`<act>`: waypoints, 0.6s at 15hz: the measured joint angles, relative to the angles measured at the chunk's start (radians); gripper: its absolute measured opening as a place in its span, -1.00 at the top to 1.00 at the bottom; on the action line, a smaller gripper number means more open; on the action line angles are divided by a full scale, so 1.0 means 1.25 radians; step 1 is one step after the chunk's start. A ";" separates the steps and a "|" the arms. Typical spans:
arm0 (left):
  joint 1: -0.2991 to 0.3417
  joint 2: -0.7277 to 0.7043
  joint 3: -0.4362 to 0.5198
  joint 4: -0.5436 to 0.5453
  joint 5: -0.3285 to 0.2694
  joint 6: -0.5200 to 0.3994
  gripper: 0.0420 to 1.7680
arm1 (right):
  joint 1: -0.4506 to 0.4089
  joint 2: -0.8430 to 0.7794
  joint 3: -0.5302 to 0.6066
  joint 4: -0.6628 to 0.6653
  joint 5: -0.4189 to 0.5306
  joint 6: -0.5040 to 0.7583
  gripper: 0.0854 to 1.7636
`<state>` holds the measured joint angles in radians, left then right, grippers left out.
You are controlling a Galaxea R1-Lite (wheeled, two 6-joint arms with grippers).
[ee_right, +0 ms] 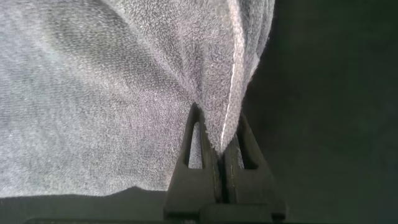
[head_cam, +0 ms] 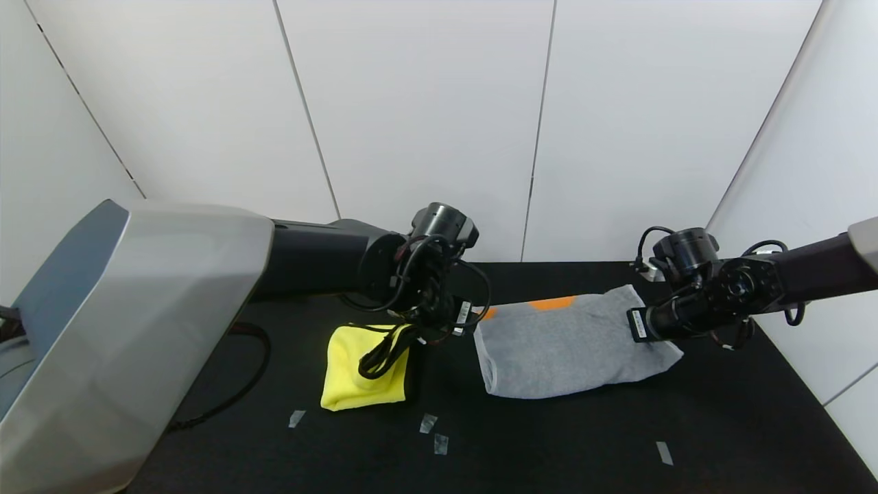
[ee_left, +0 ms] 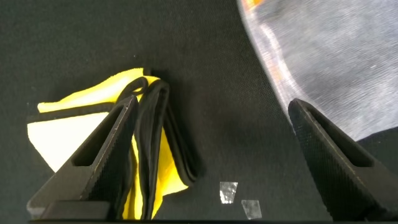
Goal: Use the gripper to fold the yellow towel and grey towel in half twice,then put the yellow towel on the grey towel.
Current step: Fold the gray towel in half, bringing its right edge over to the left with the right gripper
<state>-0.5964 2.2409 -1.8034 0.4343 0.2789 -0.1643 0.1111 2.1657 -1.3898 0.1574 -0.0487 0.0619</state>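
The yellow towel point(head_cam: 360, 377) lies folded on the black table, its black edging bunched along its right side. My left gripper point(head_cam: 442, 328) hovers open and empty over the gap between the two towels. In the left wrist view its gripper point(ee_left: 212, 103) has one finger over the yellow towel point(ee_left: 53, 134) and the other near the grey towel point(ee_left: 323, 56). The grey towel point(head_cam: 562, 350) lies folded at centre right, with an orange stripe at its far edge. My right gripper point(head_cam: 641, 324) is shut on its right edge, and the right wrist view shows the gripper point(ee_right: 219, 127) pinching the grey towel point(ee_right: 93, 93).
Small tape marks point(head_cam: 428, 422) lie on the black table point(head_cam: 686, 425) in front of the towels, with one more point(head_cam: 664, 453) at front right. Two tape marks point(ee_left: 228, 191) show in the left wrist view. White walls stand behind and to the right.
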 joint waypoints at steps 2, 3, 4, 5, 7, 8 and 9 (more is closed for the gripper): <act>0.001 -0.012 0.010 0.000 0.000 0.002 -0.94 | -0.004 -0.020 -0.002 0.010 0.000 -0.002 0.92; 0.001 -0.021 0.017 0.000 0.000 0.003 -0.94 | 0.001 -0.033 -0.002 0.017 0.000 -0.003 0.92; 0.001 -0.029 0.023 0.000 -0.001 0.004 -0.94 | 0.011 -0.047 -0.002 0.021 0.002 -0.002 0.92; 0.000 -0.035 0.027 0.000 -0.001 0.005 -0.94 | 0.028 -0.060 -0.002 0.022 0.002 -0.002 0.92; -0.001 -0.050 0.043 0.000 -0.001 0.004 -0.94 | 0.070 -0.079 -0.002 0.022 0.007 0.002 0.92; -0.001 -0.058 0.053 0.000 -0.001 0.004 -0.94 | 0.093 -0.086 -0.002 0.021 0.008 0.005 0.92; -0.001 -0.067 0.063 0.000 -0.001 0.004 -0.94 | 0.116 -0.090 -0.003 0.020 0.009 0.015 0.92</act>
<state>-0.5970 2.1572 -1.7240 0.4340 0.2783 -0.1589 0.2560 2.0536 -1.3936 0.1830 -0.0381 0.0806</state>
